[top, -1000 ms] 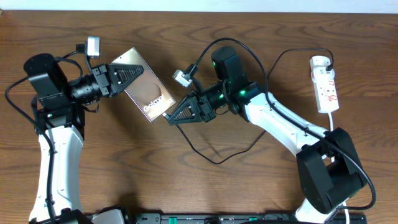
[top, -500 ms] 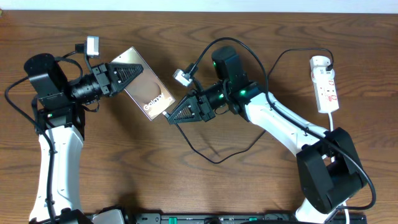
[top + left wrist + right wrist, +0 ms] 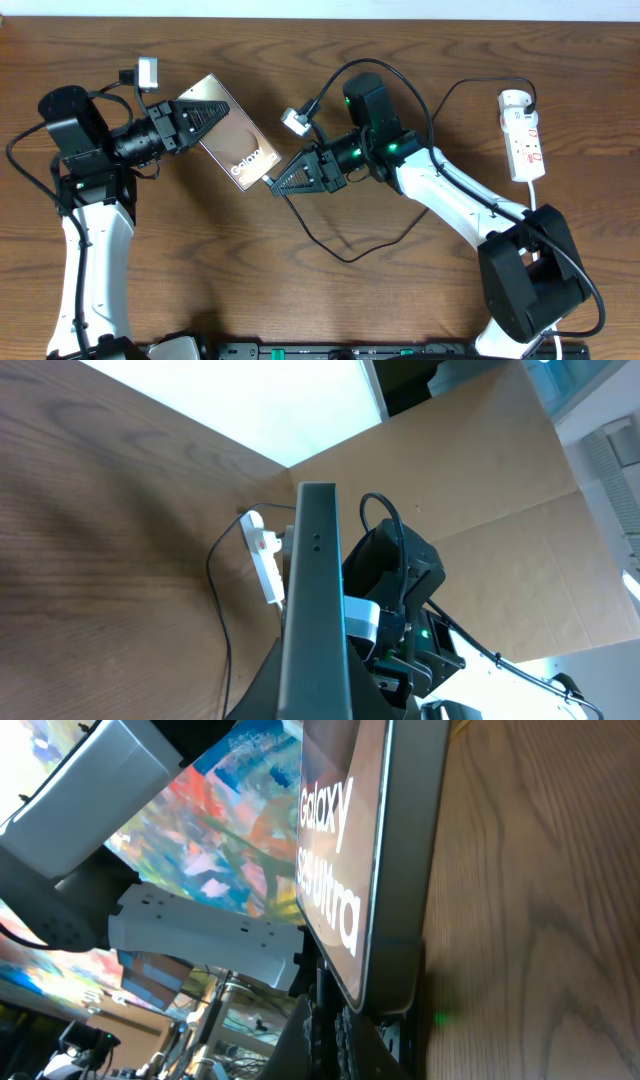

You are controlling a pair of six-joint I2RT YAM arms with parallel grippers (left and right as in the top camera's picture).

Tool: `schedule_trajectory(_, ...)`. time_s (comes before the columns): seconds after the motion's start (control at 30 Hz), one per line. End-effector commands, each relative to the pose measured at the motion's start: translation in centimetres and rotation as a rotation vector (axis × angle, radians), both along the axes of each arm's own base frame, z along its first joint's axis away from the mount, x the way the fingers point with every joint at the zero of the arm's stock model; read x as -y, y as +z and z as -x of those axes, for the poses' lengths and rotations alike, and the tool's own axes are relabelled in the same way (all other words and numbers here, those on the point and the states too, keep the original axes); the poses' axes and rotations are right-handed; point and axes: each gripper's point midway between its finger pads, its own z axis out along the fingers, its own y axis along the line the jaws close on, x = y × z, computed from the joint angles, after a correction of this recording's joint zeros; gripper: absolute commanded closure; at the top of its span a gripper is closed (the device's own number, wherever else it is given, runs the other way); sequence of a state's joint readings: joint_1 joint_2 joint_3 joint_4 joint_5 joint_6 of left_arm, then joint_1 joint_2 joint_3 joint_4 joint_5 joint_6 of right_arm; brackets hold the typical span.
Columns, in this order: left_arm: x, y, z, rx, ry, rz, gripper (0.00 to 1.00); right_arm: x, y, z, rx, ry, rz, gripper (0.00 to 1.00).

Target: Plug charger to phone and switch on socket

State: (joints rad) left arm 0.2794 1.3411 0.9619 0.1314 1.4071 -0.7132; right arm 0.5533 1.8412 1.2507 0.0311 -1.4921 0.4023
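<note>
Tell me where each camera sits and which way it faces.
Overhead: fixed above the table, looking straight down on the left arm, right arm, phone, charger and socket.
Left wrist: on the left arm, looking along the edge-on phone towards the right arm and socket; slivers of its jaws show.
Right wrist: on the right arm, facing the phone's lettered front; its jaws show below.
Shared: all see the phone; overhead and left wrist share the socket.

phone [image 3: 245, 150]: glossy bronze front | table [image 3: 250, 285]: matt wood grain | socket [image 3: 524, 140]: white plastic
</note>
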Motion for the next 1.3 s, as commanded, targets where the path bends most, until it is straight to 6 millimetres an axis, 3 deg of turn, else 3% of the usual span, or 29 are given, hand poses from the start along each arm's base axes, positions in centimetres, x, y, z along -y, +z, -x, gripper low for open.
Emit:
schedule_trajectory(0.0, 0.3, 0.4, 0.3, 0.015, -0.024, 0.002, 0.93, 0.2, 0.6, -0.4, 0.017, -0.008, -0.012, 0.99)
schedule_trajectory(0.4, 0.3, 0.4, 0.3, 0.016, -0.024, 0.002, 0.93, -0.8, 1.6, -1.1, 0.007, -0.041, -0.001, 0.99)
schedule_trajectory(0.77, 0.2, 0.3, 0.2, 0.015, -0.016, -0.001, 0.93, -2.3, 1.2, -0.8, 0.007, -0.074, 0.029, 0.99)
schedule_trajectory(1.27, 0.2, 0.4, 0.2, 0.019, -0.016, -0.002, 0.93, -2.4, 1.3, -1.1, -0.001, -0.091, 0.033, 0.99)
